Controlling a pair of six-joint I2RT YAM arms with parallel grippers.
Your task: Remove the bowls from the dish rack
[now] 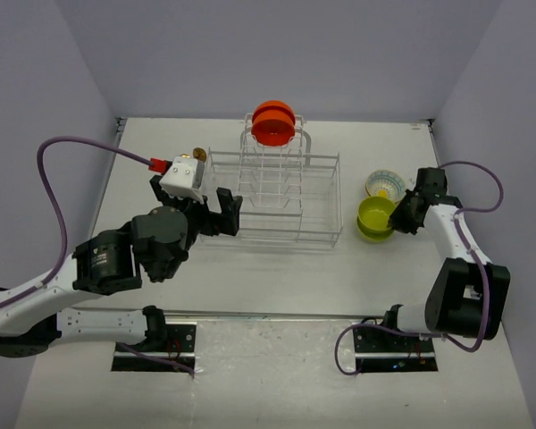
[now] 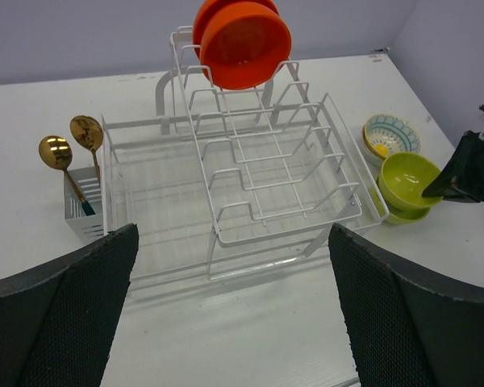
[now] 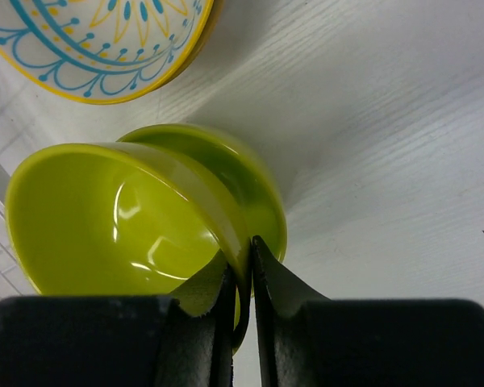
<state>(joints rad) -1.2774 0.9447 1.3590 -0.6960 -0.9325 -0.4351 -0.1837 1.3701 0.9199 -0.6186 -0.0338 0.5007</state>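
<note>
Two glossy orange-red bowls (image 1: 273, 122) (image 2: 244, 44) stand on edge at the far end of the white wire dish rack (image 1: 338, 201) (image 2: 356, 157). To the rack's right, a lime-green bowl (image 1: 375, 214) (image 2: 407, 179) (image 3: 113, 226) sits tilted in a second green bowl (image 3: 250, 173). My right gripper (image 1: 395, 214) (image 3: 252, 250) is shut on the upper bowl's near rim. A pale patterned bowl (image 1: 384, 183) (image 2: 391, 133) (image 3: 97, 40) with a yellow centre rests just beyond them. My left gripper (image 1: 216, 210) (image 2: 232, 266) hangs wide open and holds nothing, at the rack's near left corner.
Two gold spoons (image 2: 56, 153) (image 1: 197, 154) stand in a small white caddy (image 2: 85, 214) fixed to the rack's left end. Grey walls close the table on three sides. The right arm (image 1: 456, 241) bends along the table's right edge.
</note>
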